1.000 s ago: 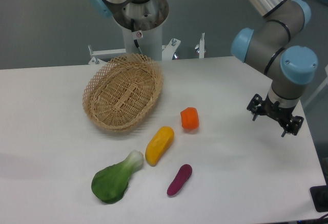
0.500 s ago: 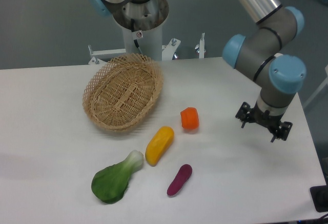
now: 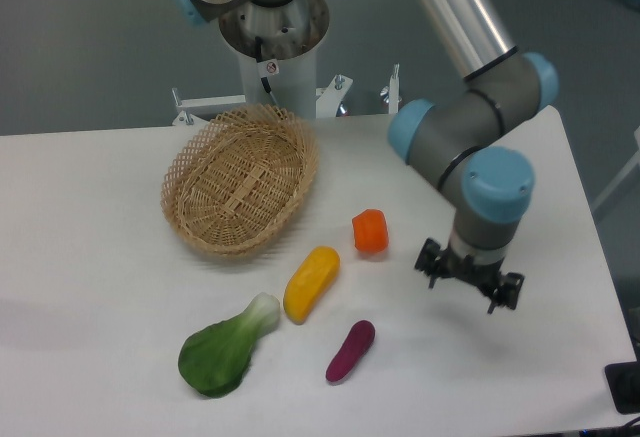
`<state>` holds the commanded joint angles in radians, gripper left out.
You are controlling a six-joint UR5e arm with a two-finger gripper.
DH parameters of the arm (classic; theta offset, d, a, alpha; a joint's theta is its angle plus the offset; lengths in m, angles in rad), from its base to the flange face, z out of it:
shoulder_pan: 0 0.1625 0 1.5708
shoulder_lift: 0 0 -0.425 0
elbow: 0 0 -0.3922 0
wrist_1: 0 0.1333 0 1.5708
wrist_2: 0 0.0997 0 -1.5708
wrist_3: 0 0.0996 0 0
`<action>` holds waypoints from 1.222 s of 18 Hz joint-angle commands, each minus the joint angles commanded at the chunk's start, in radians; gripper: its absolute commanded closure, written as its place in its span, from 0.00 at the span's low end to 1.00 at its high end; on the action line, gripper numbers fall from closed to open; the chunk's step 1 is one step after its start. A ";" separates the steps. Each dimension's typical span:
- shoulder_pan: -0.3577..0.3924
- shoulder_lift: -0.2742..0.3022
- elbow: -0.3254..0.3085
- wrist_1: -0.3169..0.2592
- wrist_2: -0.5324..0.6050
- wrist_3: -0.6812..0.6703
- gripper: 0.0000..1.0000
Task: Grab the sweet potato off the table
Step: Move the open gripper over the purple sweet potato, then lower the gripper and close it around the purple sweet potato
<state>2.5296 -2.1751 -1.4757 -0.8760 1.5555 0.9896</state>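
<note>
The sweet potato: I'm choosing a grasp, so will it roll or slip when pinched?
The sweet potato looks smooth and rounded, so it may slip if the tool closes near its tapered ends. Its slim, elongated body lying flat on the table could roll sideways when nudged. It looks stiff, so it probably won't bend.
</note>
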 joint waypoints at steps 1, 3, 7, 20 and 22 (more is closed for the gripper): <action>-0.008 -0.002 0.000 0.005 0.000 -0.011 0.00; -0.029 -0.002 -0.003 0.005 0.002 -0.014 0.00; -0.060 -0.017 -0.014 0.005 -0.002 -0.014 0.00; -0.117 -0.014 -0.087 0.011 0.002 -0.014 0.00; -0.118 -0.014 -0.090 0.011 0.003 -0.014 0.03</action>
<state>2.4114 -2.1890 -1.5662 -0.8652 1.5585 0.9756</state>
